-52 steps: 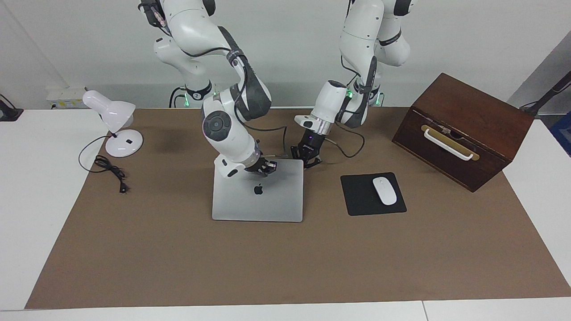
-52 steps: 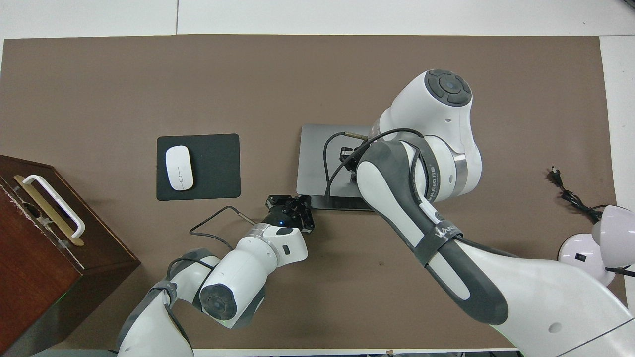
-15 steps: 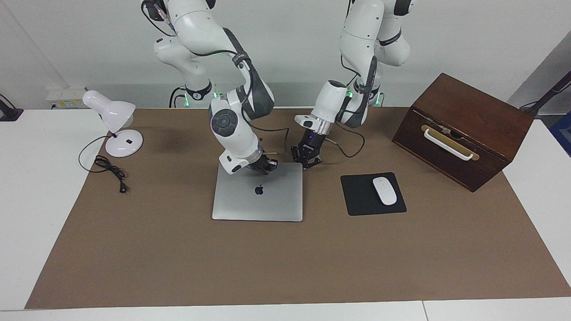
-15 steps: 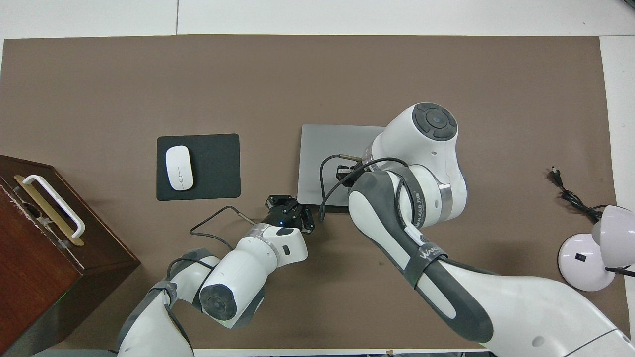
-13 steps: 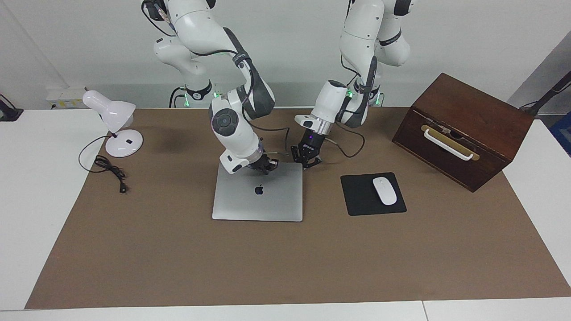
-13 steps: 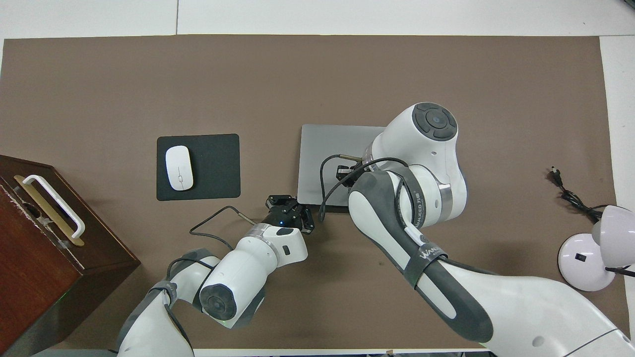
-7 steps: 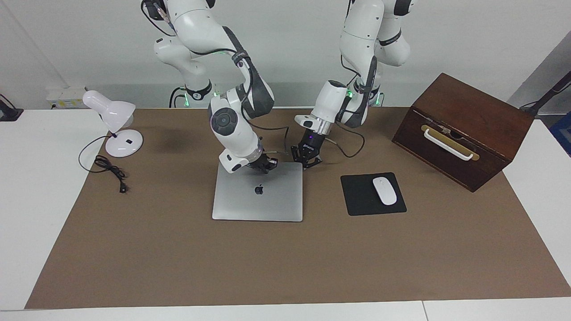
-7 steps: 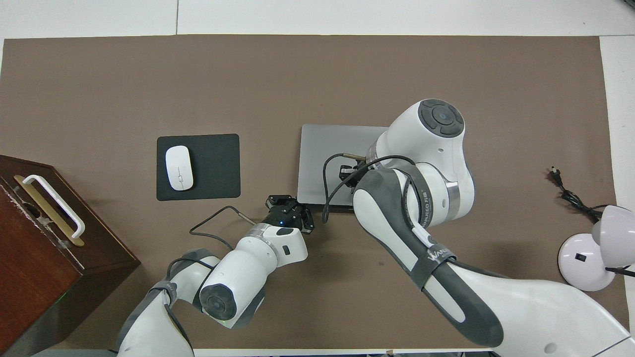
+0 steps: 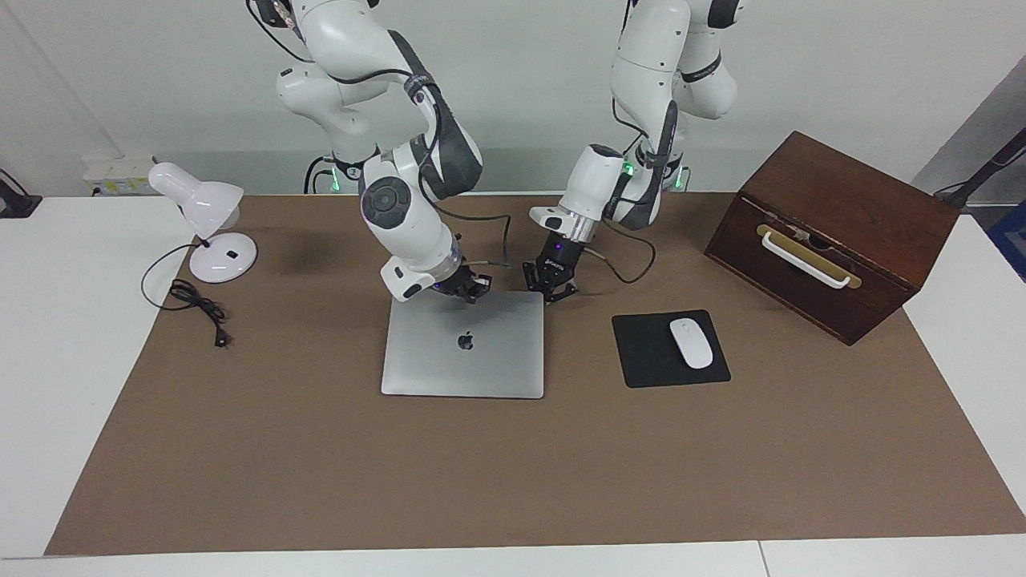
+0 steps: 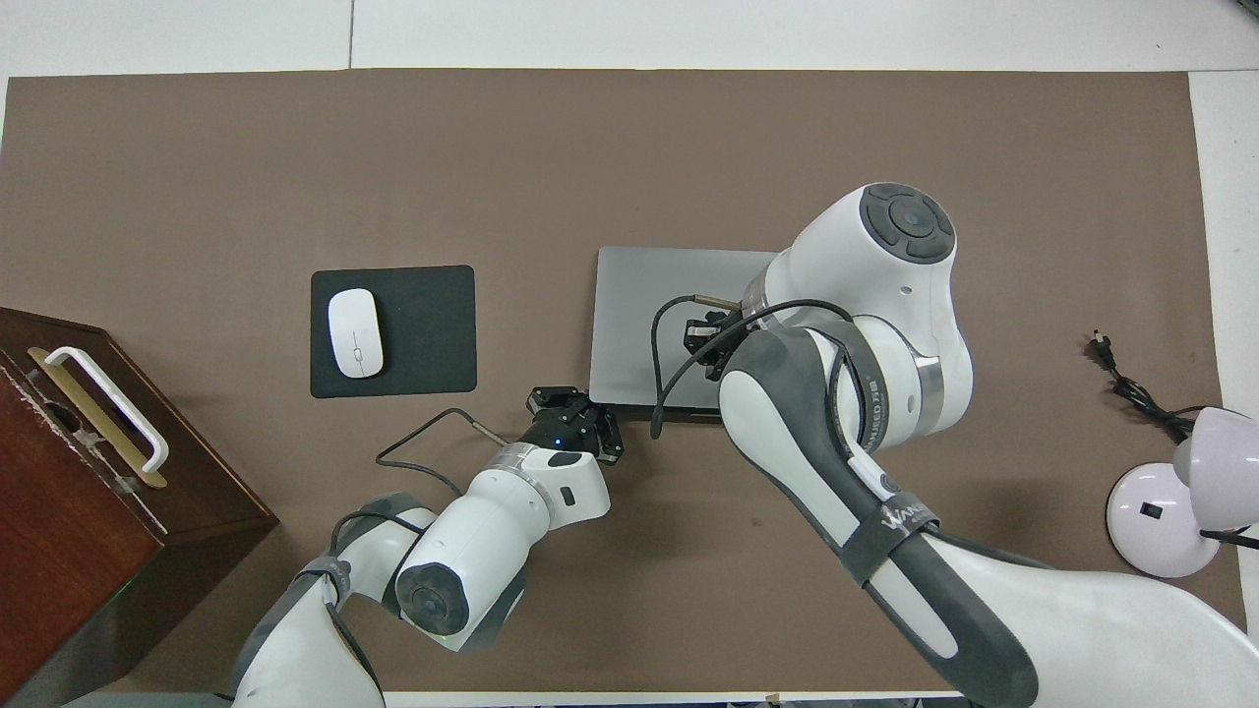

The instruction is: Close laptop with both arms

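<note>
The silver-grey laptop [image 9: 463,353] lies shut and flat on the brown mat, with the apple logo on its lid facing up; it also shows in the overhead view [image 10: 639,315]. My right gripper [image 9: 471,288] hangs just above the edge of the lid nearest the robots, apart from it; in the overhead view [image 10: 704,334] it covers the lid's middle. My left gripper [image 9: 550,291] is low beside the laptop's corner nearest the robots, toward the left arm's end, open and empty; it also shows in the overhead view [image 10: 575,415].
A black mouse pad [image 9: 670,349] with a white mouse [image 9: 691,343] lies beside the laptop toward the left arm's end. A brown wooden box [image 9: 834,232] stands past it. A white desk lamp [image 9: 210,228] and its cable [image 9: 196,304] are at the right arm's end.
My right gripper has drawn back toward the robots. The left arm and the laptop have not moved.
</note>
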